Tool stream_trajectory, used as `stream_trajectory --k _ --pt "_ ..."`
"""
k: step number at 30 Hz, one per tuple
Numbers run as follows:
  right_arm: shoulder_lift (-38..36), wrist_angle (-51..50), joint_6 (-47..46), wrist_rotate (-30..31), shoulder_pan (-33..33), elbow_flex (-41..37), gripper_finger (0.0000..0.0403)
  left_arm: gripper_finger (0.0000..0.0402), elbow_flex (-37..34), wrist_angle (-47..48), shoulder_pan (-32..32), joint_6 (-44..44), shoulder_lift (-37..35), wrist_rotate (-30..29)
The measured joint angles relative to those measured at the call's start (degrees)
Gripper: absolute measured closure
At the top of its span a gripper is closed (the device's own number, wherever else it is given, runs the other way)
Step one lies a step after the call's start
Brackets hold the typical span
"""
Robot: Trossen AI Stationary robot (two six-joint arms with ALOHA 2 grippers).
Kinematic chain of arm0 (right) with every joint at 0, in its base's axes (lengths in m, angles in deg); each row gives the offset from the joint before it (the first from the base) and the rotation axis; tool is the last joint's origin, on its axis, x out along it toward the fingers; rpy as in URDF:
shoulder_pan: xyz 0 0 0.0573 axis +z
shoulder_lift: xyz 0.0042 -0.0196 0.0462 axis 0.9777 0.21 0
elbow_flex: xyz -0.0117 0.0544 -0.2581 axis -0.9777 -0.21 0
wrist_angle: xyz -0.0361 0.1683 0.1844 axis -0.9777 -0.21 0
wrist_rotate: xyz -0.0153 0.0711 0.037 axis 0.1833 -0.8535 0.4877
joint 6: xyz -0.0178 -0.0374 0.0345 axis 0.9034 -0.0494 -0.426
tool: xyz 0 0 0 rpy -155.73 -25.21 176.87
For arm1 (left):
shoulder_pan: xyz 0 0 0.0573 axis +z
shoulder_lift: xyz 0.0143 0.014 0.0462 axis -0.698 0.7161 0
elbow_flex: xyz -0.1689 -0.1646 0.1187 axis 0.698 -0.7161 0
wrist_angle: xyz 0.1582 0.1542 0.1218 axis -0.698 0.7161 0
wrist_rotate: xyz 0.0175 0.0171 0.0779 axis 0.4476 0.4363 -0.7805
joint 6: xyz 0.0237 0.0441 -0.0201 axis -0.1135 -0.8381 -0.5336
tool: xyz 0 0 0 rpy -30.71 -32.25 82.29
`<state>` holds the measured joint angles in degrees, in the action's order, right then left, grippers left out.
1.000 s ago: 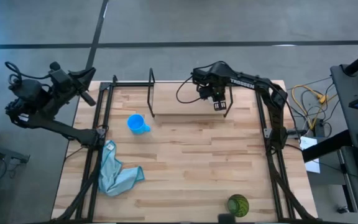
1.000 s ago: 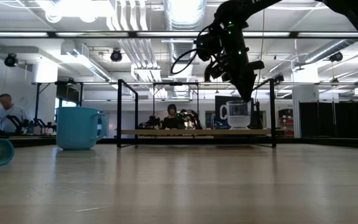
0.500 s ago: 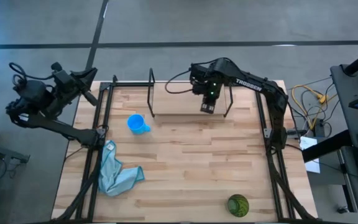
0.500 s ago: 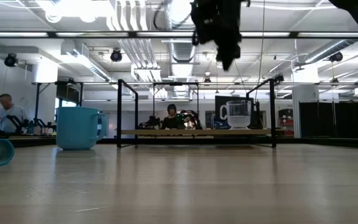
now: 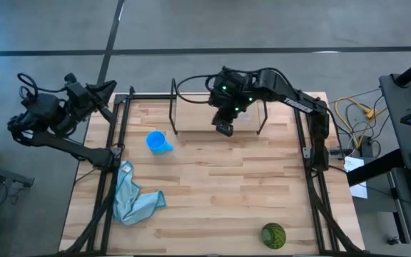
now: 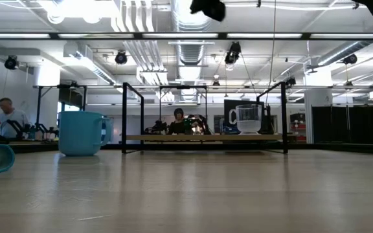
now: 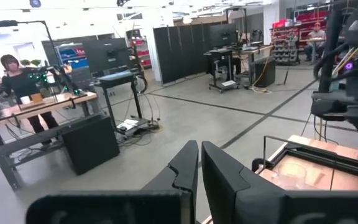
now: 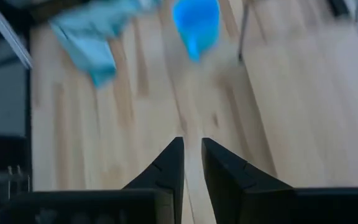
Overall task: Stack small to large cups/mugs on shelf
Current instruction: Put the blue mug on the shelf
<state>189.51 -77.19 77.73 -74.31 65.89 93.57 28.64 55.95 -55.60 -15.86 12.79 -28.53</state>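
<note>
Progress, judged: one of three done. Shelf [image 5: 212, 121] at the table's [image 5: 212, 200] far edge; clear cup [image 6: 248, 119] stands on its plank toward the right end. Green cup [image 5: 273, 235] sits at the near edge, well apart from the shelf; blue mug [image 5: 157, 141] sits near the shelf's left end, both still on the table. Cloth [image 5: 133, 196] lies near the mug, not in the way. Right gripper [image 5: 224, 127] hangs over the shelf's front edge, fingers nearly closed, empty. Left gripper [image 7: 199, 163] waits off the table's left, fingers together, empty. Shelf's wire end frames could crowd placements.

Two dark jointed arms, looped black cables, small green lights on the right arm [image 5: 277, 84].
</note>
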Motion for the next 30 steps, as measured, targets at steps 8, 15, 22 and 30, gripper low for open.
stream_trajectory --k 8,15,22,30 --pt "0.0 26.86 0.48 -19.28 2.09 -0.15 0.0351 0.0394 -0.02 1.72 0.0 0.17 -1.43 3.08" --pt "0.0 32.05 -1.53 -21.07 2.9 -1.46 0.0351 0.0394 -0.04 7.12 -0.01 4.58 -2.41 8.61" --pt "0.02 45.73 -3.31 -21.0 4.13 -7.02 0.0351 0.0394 -0.07 16.16 0.0 18.54 -2.96 12.84" --pt "0.02 53.38 -6.1 -20.94 5.22 -11.91 0.0351 0.0394 -0.07 16.2 0.0 19.43 -0.6 16.44"
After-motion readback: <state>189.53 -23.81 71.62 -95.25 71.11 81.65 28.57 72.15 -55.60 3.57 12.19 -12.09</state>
